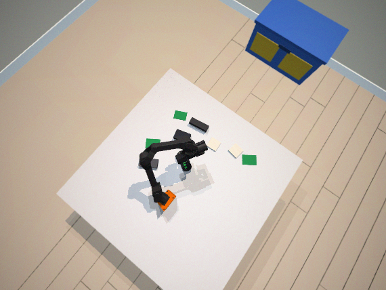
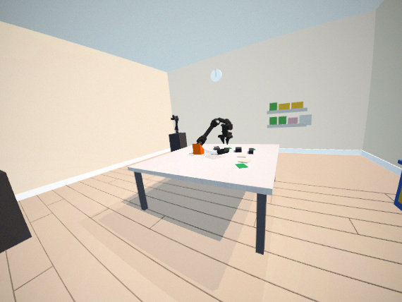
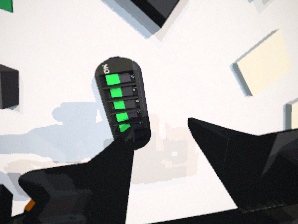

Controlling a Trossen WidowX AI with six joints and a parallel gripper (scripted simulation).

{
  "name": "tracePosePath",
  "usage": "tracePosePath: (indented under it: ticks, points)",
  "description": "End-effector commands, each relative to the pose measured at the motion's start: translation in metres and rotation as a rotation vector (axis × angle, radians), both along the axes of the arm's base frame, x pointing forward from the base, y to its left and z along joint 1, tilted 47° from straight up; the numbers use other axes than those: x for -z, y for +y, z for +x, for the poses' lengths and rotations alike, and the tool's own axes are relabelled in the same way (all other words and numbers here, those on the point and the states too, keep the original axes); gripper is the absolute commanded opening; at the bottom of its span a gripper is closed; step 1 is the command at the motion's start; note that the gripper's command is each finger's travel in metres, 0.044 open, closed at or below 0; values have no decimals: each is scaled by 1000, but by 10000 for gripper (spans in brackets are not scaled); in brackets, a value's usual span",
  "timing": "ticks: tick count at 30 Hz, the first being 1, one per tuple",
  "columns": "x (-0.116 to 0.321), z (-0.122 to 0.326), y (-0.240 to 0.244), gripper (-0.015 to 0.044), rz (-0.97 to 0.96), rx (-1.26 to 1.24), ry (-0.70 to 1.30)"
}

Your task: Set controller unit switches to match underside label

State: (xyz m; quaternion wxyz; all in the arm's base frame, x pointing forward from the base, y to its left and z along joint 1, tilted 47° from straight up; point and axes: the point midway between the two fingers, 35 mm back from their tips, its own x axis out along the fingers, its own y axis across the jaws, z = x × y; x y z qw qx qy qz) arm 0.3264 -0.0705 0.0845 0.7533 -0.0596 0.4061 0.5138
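- White tabletop (image 1: 220, 237) (image 2: 197, 173) under black gripper (image 1: 191, 153) (image 2: 225, 142) (image 3: 160, 126): fingers apart, well short of closed, with nothing between.
- Below, among the other parts: long dark grey controller unit (image 1: 185, 165) (image 2: 223, 151) (image 3: 101, 92) with rounded ends and green-and-dark rockers, switch side up. Small label visible on top at the far end; five green patches visible, sixth switch hidden behind a finger in the wrist view.
- Likely risk: a finger coming down on the near end, from poor alignment, and tipping a rocker or skidding the unit. If a lift is next, an off-centre pinch could make it swing or slip.
- Nearby: square black block (image 1: 182, 134) (image 2: 238, 149) (image 3: 155, 10), low grey block (image 1: 154, 163) (image 3: 9, 87) and cream square tile (image 1: 214, 144) (image 3: 265, 62), likely snags for a wide turn.
- Farther out: long black block (image 1: 199, 125) (image 2: 251, 151), then bright orange block (image 1: 170, 196) (image 2: 197, 149) by the arm's base, worth avoiding on a low swing.
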Motion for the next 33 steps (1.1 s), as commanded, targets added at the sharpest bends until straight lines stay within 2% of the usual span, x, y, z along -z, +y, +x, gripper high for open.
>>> tracePosePath:
  ticks: [1,5,15,31,33]
  points:
    - [0,0,-1,105,-4,-6,1]
    - [0,0,-1,0,-4,-6,1]
    - [0,0,-1,0,-4,-6,1]
    - [0,0,0,420,0,0,-1]
    - [0,0,0,440,0,0,-1]
